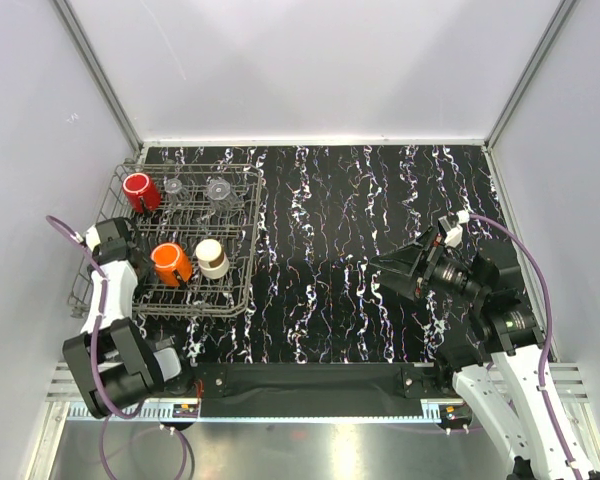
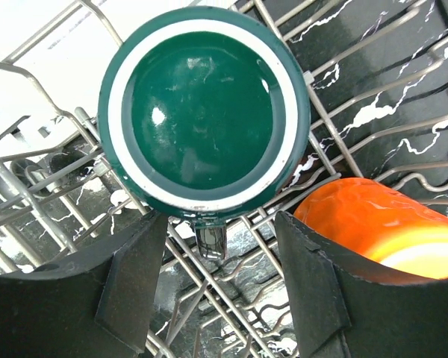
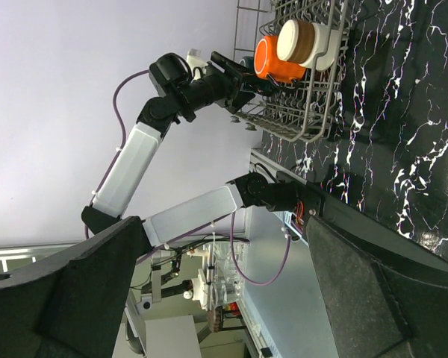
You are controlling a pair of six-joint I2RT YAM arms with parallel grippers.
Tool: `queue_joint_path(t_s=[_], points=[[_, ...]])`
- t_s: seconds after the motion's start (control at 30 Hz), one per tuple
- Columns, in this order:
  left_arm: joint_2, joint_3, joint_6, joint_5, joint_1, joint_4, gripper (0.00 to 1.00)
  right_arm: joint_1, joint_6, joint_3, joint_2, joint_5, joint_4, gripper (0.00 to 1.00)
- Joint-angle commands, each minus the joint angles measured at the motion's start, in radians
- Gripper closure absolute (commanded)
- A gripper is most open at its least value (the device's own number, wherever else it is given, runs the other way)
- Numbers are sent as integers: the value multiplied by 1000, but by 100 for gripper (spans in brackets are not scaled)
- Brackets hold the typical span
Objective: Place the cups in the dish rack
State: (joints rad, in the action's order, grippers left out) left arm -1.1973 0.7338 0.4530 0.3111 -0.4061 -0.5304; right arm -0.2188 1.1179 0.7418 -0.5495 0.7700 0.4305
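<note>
The grey wire dish rack (image 1: 252, 235) stands at the table's left. In it are a red cup (image 1: 140, 190), two clear cups (image 1: 175, 187) (image 1: 218, 188), an orange cup (image 1: 170, 262) and a cream cup (image 1: 212, 257). My left gripper (image 1: 130, 245) hangs over the rack's left side and hides the dark green cup from above. In the left wrist view the dark green cup (image 2: 205, 108) rests bottom-up on the rack wires (image 2: 336, 134), beside the orange cup (image 2: 381, 227). The left gripper (image 2: 220, 242) is open, its fingers clear of the cup's handle. My right gripper (image 1: 395, 270) is open and holds nothing.
The black marbled table (image 1: 360, 220) stretches right of the rack. White walls close the cell at the back and sides. The right wrist view looks across at the rack (image 3: 299, 127), the orange cup (image 3: 272, 58), the cream cup (image 3: 302, 41) and the left arm (image 3: 134, 164).
</note>
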Motion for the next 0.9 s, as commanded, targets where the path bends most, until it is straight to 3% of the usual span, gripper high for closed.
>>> queue_joint_path(t_s=[0.0,0.53,0.73,0.87], points=[[56,47,10,52,9,10,35,-2,-6,1,-7,0,-49,0],[246,53,-22,71,79,30,36,-2,-3,-33,2,-11,-58,0],[355,19,-83,-94,138,141,44,-2,-3,-58,3,-12,-62,0],[373,1,-117,-332,191,240,47,-2,-21,-78,3,-26,-52,0]])
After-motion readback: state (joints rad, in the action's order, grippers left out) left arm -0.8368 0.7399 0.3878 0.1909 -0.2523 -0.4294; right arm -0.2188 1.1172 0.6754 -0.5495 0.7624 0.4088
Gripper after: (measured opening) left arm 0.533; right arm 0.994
